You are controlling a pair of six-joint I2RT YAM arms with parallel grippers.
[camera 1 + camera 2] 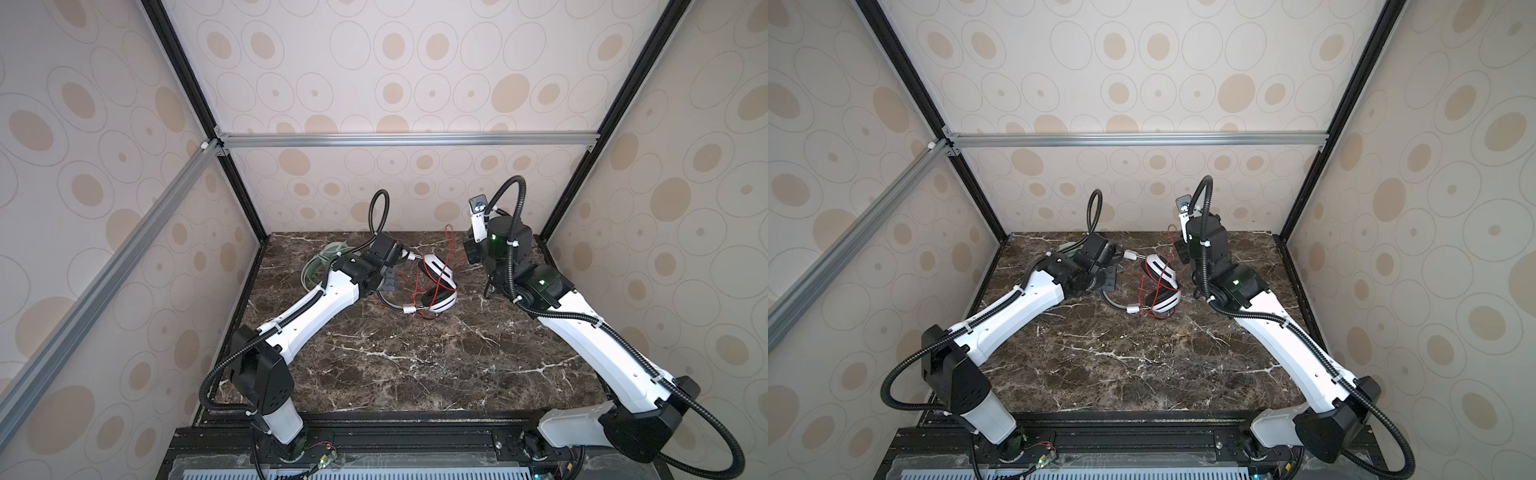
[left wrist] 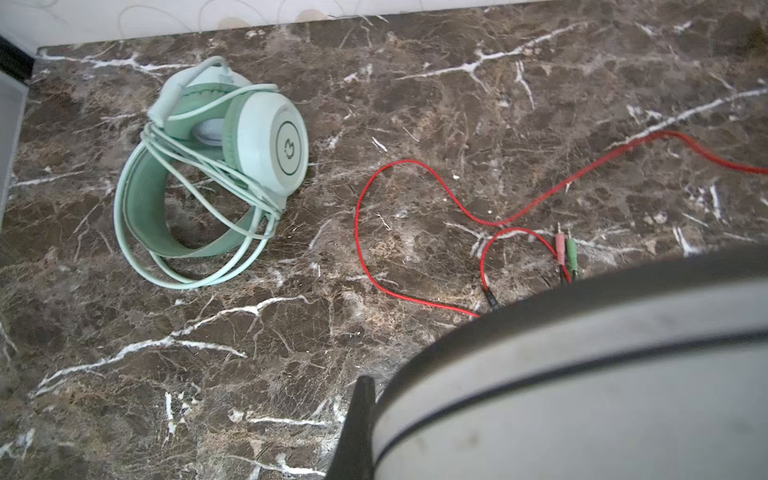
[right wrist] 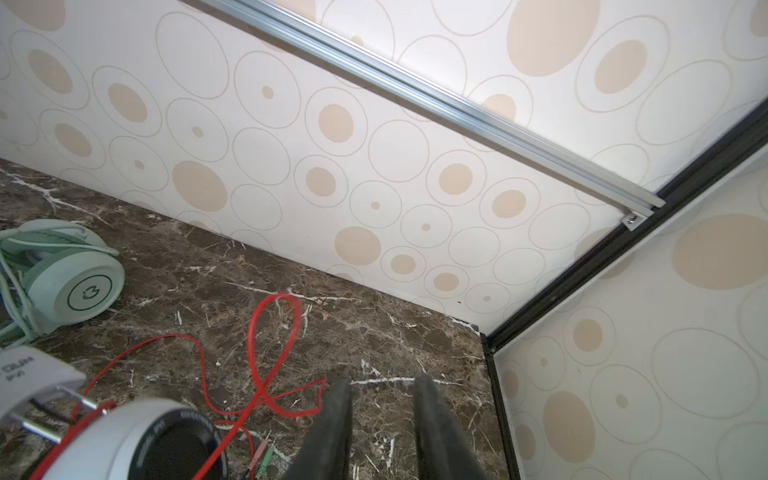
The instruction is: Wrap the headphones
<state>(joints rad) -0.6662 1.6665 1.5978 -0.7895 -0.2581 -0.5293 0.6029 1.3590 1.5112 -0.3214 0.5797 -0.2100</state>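
Observation:
The white-and-black headphones (image 1: pixel 440 278) are held up above the back middle of the table, with the thin red cable (image 1: pixel 451 245) looped loosely over and around them. My left gripper (image 1: pixel 404 254) is shut on these headphones by the headband. In the left wrist view the headband presses against the one finger (image 2: pixel 359 415) that shows. My right gripper (image 3: pixel 382 382) hangs open just right of a standing red cable loop (image 3: pixel 266 353), nothing between its fingers. The mint green headphones (image 2: pixel 270 137) rest at the back left, their pale cable wound round them.
The red cable's pink and green plugs (image 2: pixel 565 249) lie on the dark marble table (image 1: pixel 415 374). The back wall (image 1: pixel 415 195) and the right corner post (image 3: pixel 582 291) stand close behind the right gripper.

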